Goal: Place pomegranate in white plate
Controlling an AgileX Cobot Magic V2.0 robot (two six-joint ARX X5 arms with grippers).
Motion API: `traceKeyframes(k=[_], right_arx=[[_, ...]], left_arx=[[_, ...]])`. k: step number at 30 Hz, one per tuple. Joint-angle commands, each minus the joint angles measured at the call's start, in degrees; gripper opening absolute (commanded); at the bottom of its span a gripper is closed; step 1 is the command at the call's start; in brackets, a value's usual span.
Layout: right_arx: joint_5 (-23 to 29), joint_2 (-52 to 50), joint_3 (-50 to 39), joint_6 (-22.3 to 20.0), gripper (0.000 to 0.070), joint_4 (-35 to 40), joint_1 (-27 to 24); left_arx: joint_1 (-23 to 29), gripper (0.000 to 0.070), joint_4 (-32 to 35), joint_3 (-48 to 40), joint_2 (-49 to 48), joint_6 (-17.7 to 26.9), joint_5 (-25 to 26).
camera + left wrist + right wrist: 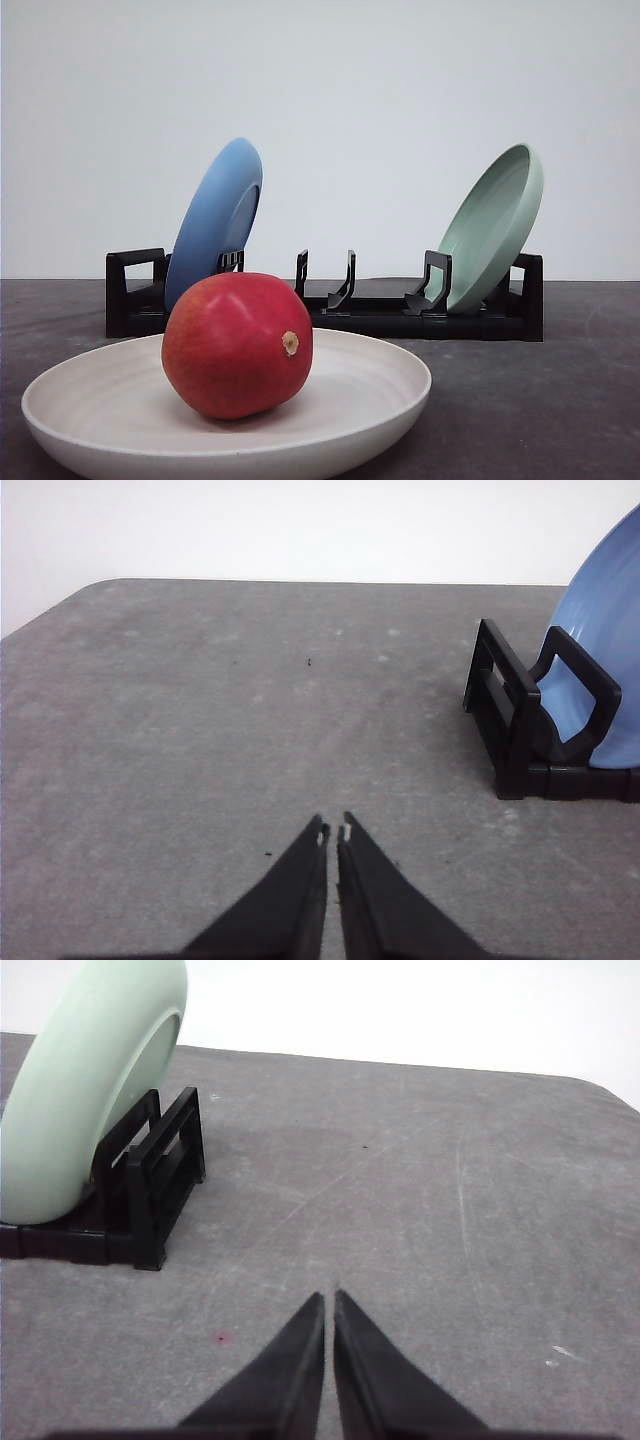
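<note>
The glossy red pomegranate rests inside the white plate, which lies flat at the near left of the grey table in the front view. Its tan stem nub faces right and toward the camera. My left gripper hovers over bare table with its black fingers together and nothing between them, the rack's left end off to one side. My right gripper is likewise shut and empty above bare table, beside the rack's right end.
A black dish rack stands across the back of the table. A blue plate leans in its left slots and a pale green plate in its right slots. A white wall rises behind.
</note>
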Motion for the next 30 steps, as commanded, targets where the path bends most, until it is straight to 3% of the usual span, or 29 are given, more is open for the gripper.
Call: traceKeyframes(k=[1,30], right_arx=[[0.0,-0.04,-0.22,-0.22,0.001,0.59,-0.11],[0.0,-0.04,-0.22,-0.22,0.001,0.57,-0.11]], left_arx=[[0.11,0.0,-0.34,-0.52,-0.04,1.98,-0.15],[0.11,0.0,-0.46,-0.52,-0.04,2.75,2.23]])
